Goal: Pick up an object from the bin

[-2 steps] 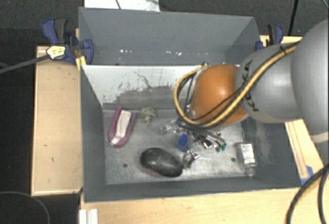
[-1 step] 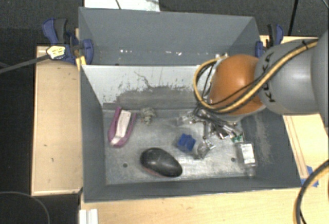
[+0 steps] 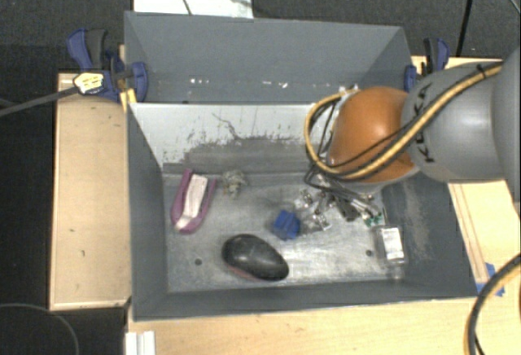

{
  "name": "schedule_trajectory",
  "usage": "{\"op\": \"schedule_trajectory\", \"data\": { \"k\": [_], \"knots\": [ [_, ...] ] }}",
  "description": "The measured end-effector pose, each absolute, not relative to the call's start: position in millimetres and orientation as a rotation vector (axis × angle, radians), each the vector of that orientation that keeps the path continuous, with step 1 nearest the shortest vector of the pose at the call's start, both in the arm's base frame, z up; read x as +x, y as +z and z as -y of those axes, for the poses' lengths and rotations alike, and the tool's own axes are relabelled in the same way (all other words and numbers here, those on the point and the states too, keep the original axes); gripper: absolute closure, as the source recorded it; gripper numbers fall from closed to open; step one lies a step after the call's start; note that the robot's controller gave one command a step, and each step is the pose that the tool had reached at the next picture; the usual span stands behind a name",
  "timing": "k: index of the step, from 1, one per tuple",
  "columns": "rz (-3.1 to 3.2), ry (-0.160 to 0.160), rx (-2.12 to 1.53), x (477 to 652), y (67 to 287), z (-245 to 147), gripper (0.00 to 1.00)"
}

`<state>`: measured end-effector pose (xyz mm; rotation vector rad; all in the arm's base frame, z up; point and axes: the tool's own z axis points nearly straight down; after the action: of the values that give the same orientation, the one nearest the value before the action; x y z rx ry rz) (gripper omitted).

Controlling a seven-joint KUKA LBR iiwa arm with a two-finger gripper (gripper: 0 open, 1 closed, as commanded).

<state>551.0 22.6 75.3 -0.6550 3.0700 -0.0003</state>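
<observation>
My gripper [image 3: 316, 213] reaches down into the right middle of the bin, below the orange cover. Its metal fingertips sit just right of a small blue block [image 3: 285, 225], close to it or touching it. A black oval computer mouse [image 3: 256, 257] lies on the floor near the front, left of the gripper. A small clear packet with a white label [image 3: 391, 244] lies to the right of the gripper near the front right corner.
A purple and white oblong thing [image 3: 191, 200] leans at the left wall. A small grey crumpled piece [image 3: 234, 181] lies near the back wall. The arm with its orange cover and cables hangs over the bin's right half.
</observation>
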Motion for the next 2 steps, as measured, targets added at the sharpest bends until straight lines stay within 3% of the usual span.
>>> {"op": "schedule_trajectory", "data": {
  "k": [1, 2],
  "knots": [
    [-3.070, 0.001, -0.656, 550.9, 74.7, -23.0, 0.00],
    [-3.046, -0.001, -0.752, 567.6, 71.9, -59.0, 0.00]
  ]
}}
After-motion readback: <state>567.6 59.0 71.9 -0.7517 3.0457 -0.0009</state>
